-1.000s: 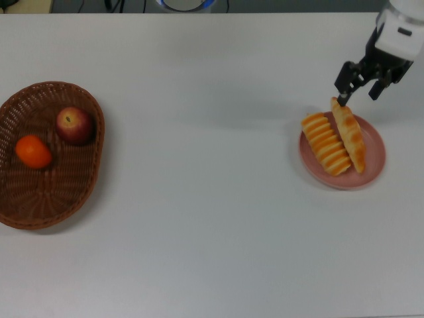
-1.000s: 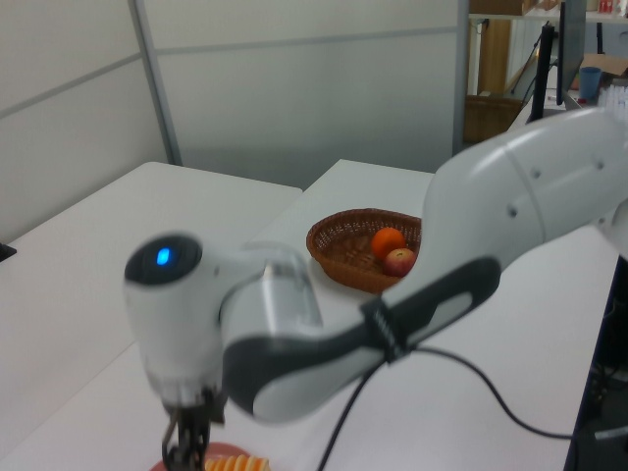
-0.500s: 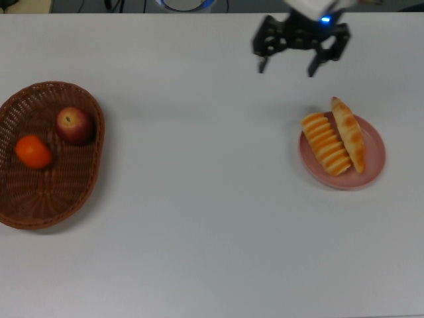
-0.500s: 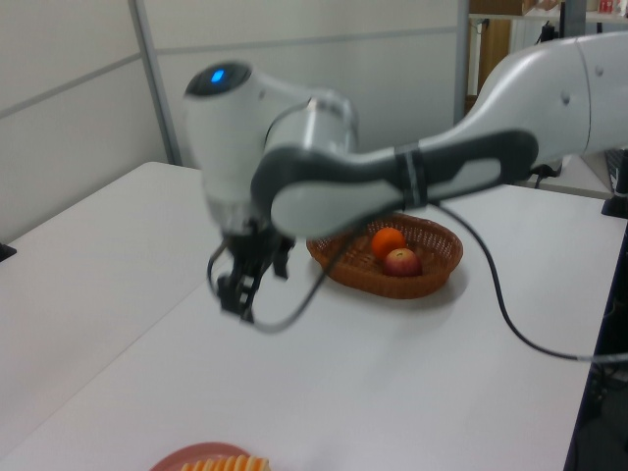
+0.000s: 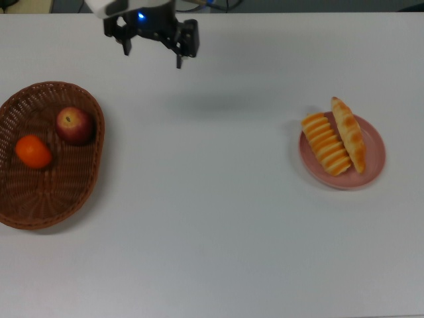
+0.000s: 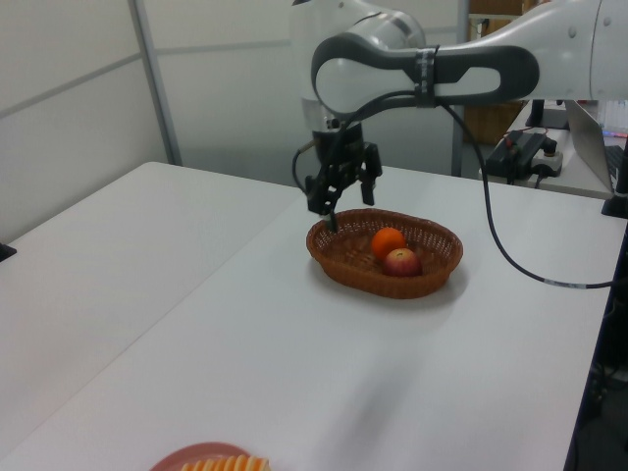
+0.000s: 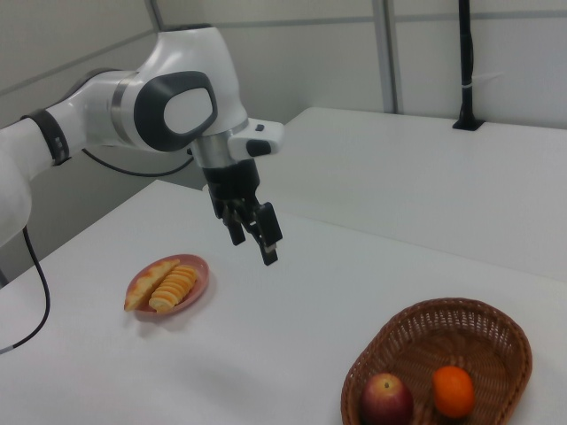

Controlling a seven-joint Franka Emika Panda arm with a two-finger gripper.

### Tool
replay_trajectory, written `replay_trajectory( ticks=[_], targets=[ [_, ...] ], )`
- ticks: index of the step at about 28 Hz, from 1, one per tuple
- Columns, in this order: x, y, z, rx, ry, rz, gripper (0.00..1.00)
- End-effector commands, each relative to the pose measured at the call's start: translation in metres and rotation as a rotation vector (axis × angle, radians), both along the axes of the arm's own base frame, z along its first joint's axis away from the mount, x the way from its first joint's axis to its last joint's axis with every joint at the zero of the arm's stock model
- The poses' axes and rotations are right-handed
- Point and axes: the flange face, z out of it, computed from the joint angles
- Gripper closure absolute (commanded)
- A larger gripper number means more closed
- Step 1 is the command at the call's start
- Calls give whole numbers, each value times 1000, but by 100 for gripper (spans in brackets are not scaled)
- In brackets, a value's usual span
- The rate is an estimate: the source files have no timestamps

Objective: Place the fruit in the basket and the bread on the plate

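- Swept away from the plate's far edge across the table within a second, and now hanging high over the table's far side in the top view: gripper (image 5: 153, 45), jaws apart and holding nothing.
- Left behind on the plate, untouched by that retreat: both loaves, in the same pose as a second ago.
- Read as a withdrawal after the last placement; judged from how things lie, nothing left to carry, task apparently complete.

Counted, from the top view's left to the top view's right:

- One basket (image 5: 20, 205), below and to the left of the jaws in the top view, well apart from them.
- Two fruits inside it: one mandarin (image 5: 33, 152) and one apple (image 5: 74, 125), side by side, with a gap between them, apple nearer the jaws.
- One gripper, empty, with bare tabletop beneath.
- One plate (image 5: 375, 173), far to the right of the jaws and lower in the top view, well apart.
- Two breads on it, lying lengthwise and touching: one ridged spiral roll (image 5: 326, 143) on the side nearer the jaws, one twisted pastry (image 5: 349, 134) beyond it, its pointed end overhanging the rim.
- Nothing else loose on the table.
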Motion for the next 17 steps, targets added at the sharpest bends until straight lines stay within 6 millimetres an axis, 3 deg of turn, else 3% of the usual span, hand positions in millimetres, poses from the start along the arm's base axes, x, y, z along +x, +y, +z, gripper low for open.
replay_trajectory(
  ticks=[1, 8, 17],
  targets=[
    [-24, 1, 6, 12, 31, -27, 0],
    [-37, 0, 25, 8, 48, 11, 0],
    [-61, 1, 51, 25, 105, 213, 0]
  ],
)
